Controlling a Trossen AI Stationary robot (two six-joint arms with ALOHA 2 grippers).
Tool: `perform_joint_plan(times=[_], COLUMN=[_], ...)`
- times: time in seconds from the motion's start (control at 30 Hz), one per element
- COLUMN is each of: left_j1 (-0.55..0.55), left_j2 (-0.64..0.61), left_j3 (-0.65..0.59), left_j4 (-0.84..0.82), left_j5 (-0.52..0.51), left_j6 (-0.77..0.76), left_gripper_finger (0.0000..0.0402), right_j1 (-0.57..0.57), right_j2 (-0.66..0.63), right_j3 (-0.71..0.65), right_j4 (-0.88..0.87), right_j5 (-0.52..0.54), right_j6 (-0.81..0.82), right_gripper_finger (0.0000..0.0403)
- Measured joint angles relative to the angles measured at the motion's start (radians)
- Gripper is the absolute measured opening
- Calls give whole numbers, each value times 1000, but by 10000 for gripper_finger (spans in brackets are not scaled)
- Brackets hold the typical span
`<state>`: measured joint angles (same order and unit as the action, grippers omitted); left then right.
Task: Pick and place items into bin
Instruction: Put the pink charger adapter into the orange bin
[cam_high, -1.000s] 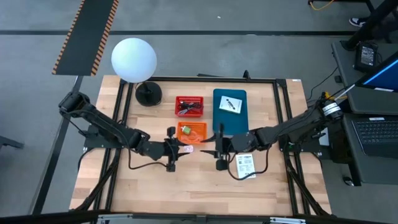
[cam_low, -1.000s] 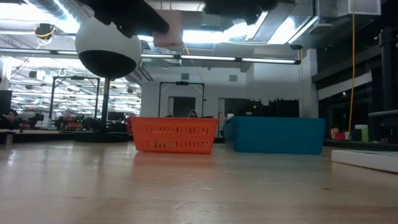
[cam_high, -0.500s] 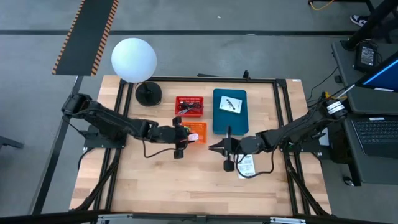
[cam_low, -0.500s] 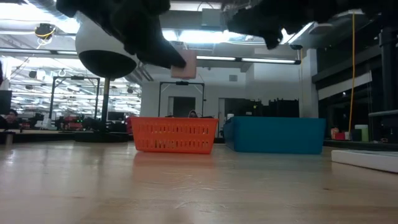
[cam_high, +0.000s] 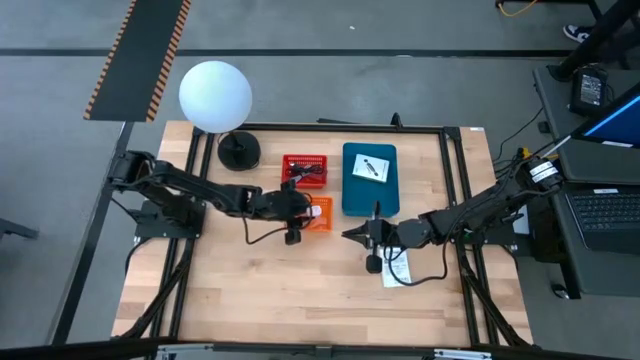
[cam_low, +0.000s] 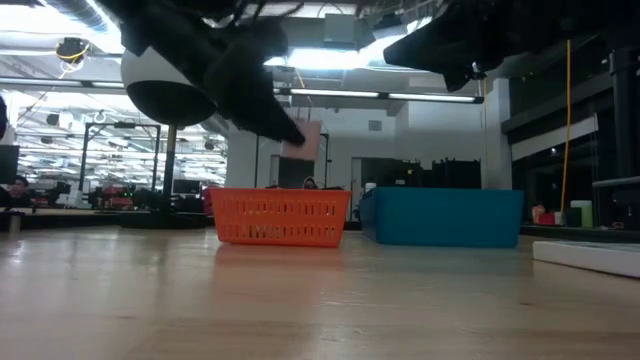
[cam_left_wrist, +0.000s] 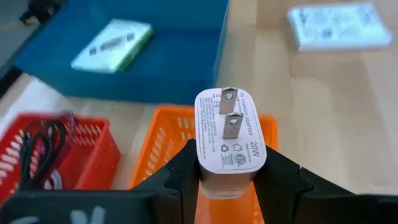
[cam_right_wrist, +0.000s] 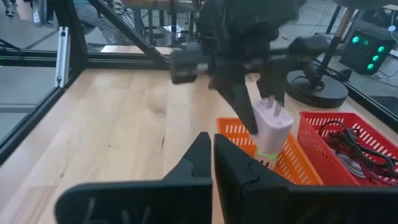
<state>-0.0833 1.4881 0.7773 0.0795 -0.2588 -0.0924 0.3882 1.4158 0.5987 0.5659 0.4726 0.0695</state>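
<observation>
My left gripper (cam_high: 303, 210) is shut on a white wall-plug adapter (cam_left_wrist: 231, 138) with two metal prongs, and holds it over the orange basket (cam_high: 318, 217). My right gripper (cam_high: 349, 235) is shut on nothing. It hangs above the table just right of that basket, in front of the blue bin (cam_high: 370, 195). One white printed packet (cam_high: 369, 167) lies in the blue bin. Another white packet (cam_high: 397, 266) lies flat on the table under my right arm. Black and dark-red cords (cam_high: 303, 173) lie in the red basket (cam_high: 303, 160). My left gripper pinches the adapter's body (cam_left_wrist: 205, 173) between its two fingers, on two opposite sides at the end away from the prongs. The fingers slant down from the table's left. The adapter is lifted clear above the orange basket, prongs (cam_left_wrist: 231, 118) pointing up.
A white globe lamp (cam_high: 215, 95) on a black base (cam_high: 239, 151) stands at the far left corner. The baskets and the bin form a cluster at the table's far middle. The near half of the wooden table (cam_high: 300, 300) is mostly bare.
My left gripper has carried the adapter toward the far edge and to the right, from the table's middle to above the orange basket. My right gripper has shut its fingers on nothing and has drawn back a little toward the right edge.
</observation>
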Motion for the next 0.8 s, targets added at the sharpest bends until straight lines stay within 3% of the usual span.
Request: perform_joint_plan(times=[0.53, 0.8], left_j1=[68, 82], left_j2=[206, 235], left_j3=[0, 0], left_j4=[111, 135], left_j5=[37, 52], left_j6=[-13, -16], left_gripper_finger=[115, 131], right_j1=[0, 0], right_j2=[0, 0], right_j3=[0, 0], right_j4=[1, 0], right_j5=[-1, -1], right_j6=[-1, -2], right_gripper_finger=[1, 1])
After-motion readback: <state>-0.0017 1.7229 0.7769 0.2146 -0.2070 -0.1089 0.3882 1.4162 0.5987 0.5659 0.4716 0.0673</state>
